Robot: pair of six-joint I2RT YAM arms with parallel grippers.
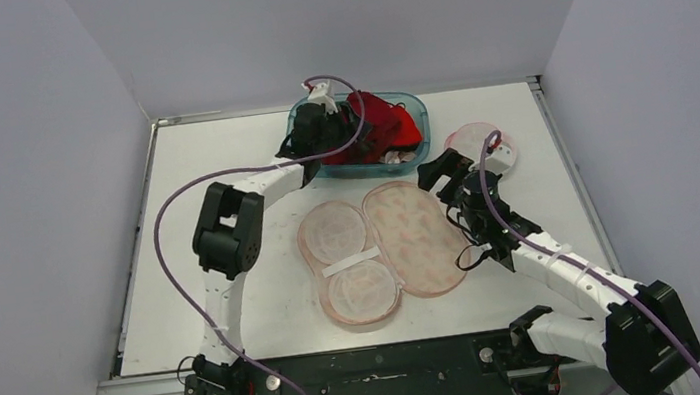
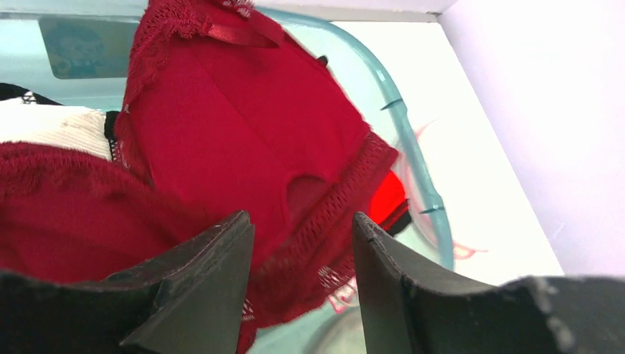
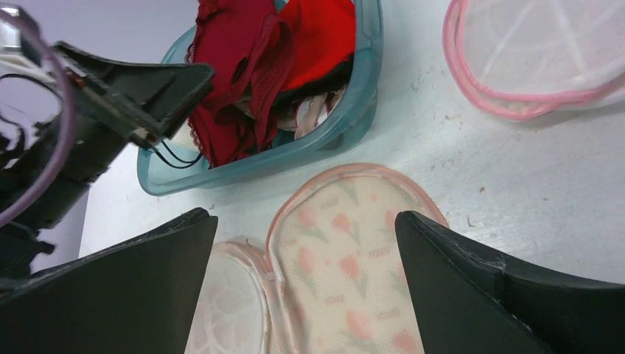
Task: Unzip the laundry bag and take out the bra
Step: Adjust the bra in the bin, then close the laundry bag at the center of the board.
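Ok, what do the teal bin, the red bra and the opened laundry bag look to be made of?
The bin: translucent teal plastic, glossy; contents show through its wall. The red bra: soft matte fabric with lace trim and a satin-looking ribbon. The laundry bag: floral-printed textile shell with pink piping, probably padded; its round halves look like fine mesh.

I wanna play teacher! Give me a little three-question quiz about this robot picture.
1. What colour is the rim of the laundry bag?
2. True or false: the red bra sits in the teal bin.
3. The left hand is over: A) the laundry bag, B) the teal bin.
Key: 1 pink; 2 true; 3 B.
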